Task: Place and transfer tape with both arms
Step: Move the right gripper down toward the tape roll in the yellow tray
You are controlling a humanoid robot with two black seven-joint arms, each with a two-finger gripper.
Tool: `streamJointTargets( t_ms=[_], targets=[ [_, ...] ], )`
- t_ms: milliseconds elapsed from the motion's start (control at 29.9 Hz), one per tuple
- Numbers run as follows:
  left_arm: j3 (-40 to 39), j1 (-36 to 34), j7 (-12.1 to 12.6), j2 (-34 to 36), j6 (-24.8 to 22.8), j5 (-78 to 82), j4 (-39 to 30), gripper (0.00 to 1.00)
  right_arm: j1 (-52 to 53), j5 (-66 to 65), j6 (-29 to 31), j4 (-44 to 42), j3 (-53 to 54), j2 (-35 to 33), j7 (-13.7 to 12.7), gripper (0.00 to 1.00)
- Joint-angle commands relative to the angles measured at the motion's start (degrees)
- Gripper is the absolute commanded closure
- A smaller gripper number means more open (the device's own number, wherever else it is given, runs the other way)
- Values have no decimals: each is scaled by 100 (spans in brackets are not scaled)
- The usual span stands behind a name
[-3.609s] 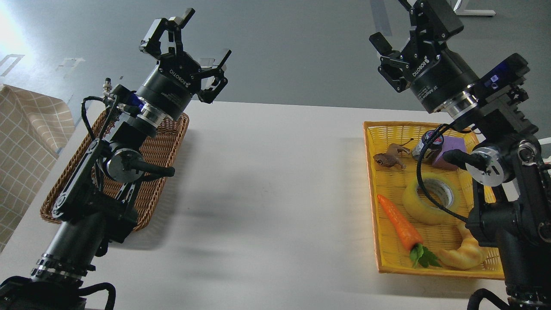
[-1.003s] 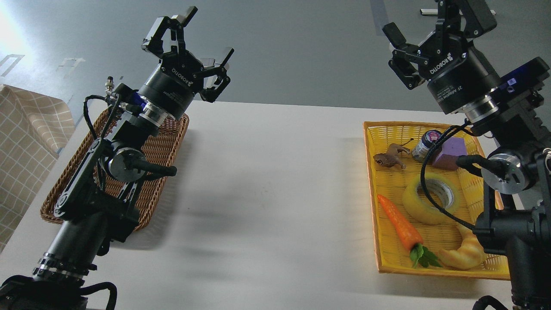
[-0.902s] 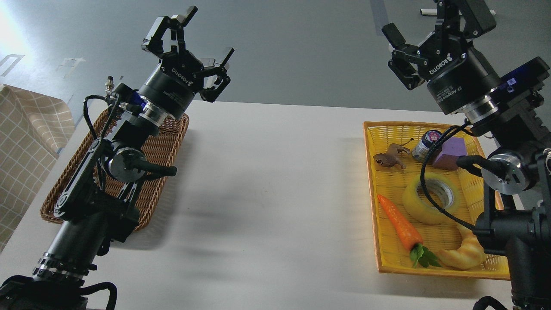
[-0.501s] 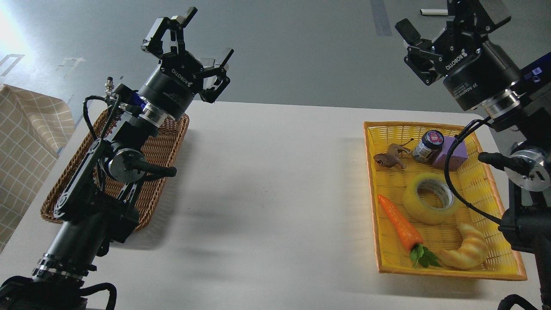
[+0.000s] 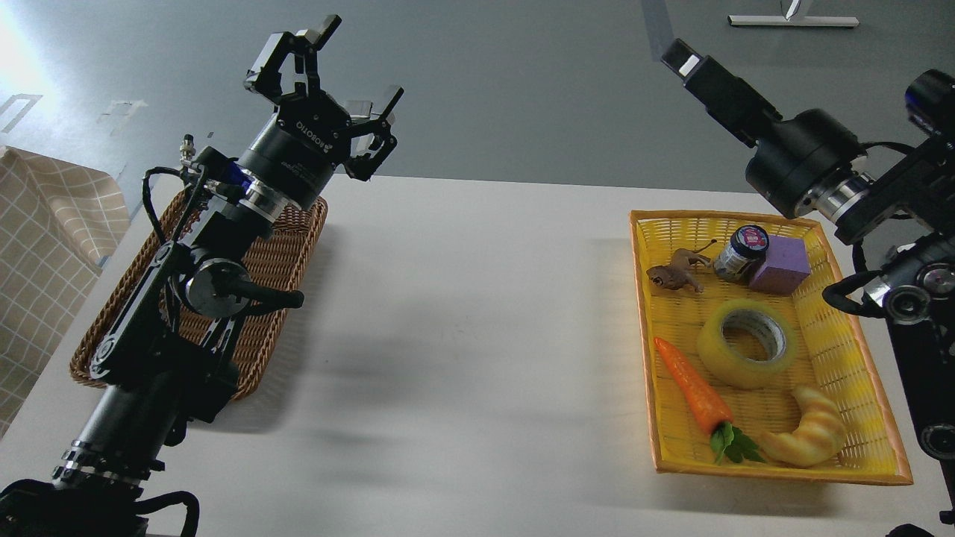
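Observation:
The tape [image 5: 746,344], a yellow translucent roll with a grey-white core, lies flat in the middle of the yellow basket [image 5: 642,335] at the right. My right gripper [image 5: 683,58] is raised high above the basket's far end. It is turned side-on, so its fingers cannot be told apart. It holds nothing that I can see. My left gripper [image 5: 358,63] is open and empty, raised above the far end of the brown wicker basket [image 5: 280,257] at the left.
The yellow basket also holds an orange toy carrot [image 5: 694,388], a croissant [image 5: 809,440], a purple block [image 5: 782,265], a small jar [image 5: 742,250] and a brown toy animal [image 5: 671,274]. A checked cloth [image 5: 45,246] hangs off the table's left side.
My right arm has swung to the right and turned, so its gripper now shows side-on and its cable no longer crosses the tape. The left arm has hardly moved.

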Motion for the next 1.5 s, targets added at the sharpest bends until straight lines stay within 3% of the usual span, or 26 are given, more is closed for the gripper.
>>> streamJointTargets(
  t_ms=[0, 167, 234, 434, 602, 802, 869, 902, 936, 1003, 1069, 1470],
  targets=[
    [2, 6, 4, 10, 0, 12, 1, 2, -124, -631, -2, 93, -40, -2, -502, 0],
    [2, 76, 4, 27, 0, 39, 10, 2, -404, -684, -2, 216, -22, -265, -1547, 0],
    [11, 76, 4, 27, 0, 39, 10, 2, -597, -684, -2, 304, -22, -423, -1724, 0],
    [11, 94, 4, 10, 0, 39, 10, 2, -1081, -605, -2, 462, -22, -1091, -1821, 0],
    [11, 120, 4, 1, 5, 48, 10, 2, -1485, -596, -2, 480, 48, -1206, -1821, 0],
    [11, 164, 4, 10, 23, 48, 10, 2, -1689, -290, -2, 410, 13, -1627, -1716, 0],
    [11, 164, 4, 1, 23, 48, 10, 2, -1653, 325, -2, 314, -5, -2005, -1471, 0],
    [11, 164, 4, 1, 23, 48, 10, 2, -1636, 771, -2, 200, -13, -2346, -1183, 1],
    [11, 164, 4, 1, 23, 48, 10, 2, -1636, 775, -2, 199, -14, -2349, -1180, 1],
    [11, 164, 4, -16, 31, 48, 19, 2, -1627, 1109, -2, -90, -48, -2796, -777, 2],
    [11, 164, 4, -25, 31, 48, 10, 2, -1636, 1013, -2, -179, -127, -2858, -644, 3],
    [11, 217, -5, -52, 40, 48, 19, 2, -1706, 2, -2, -310, -628, -2859, -424, 7]
  ],
)
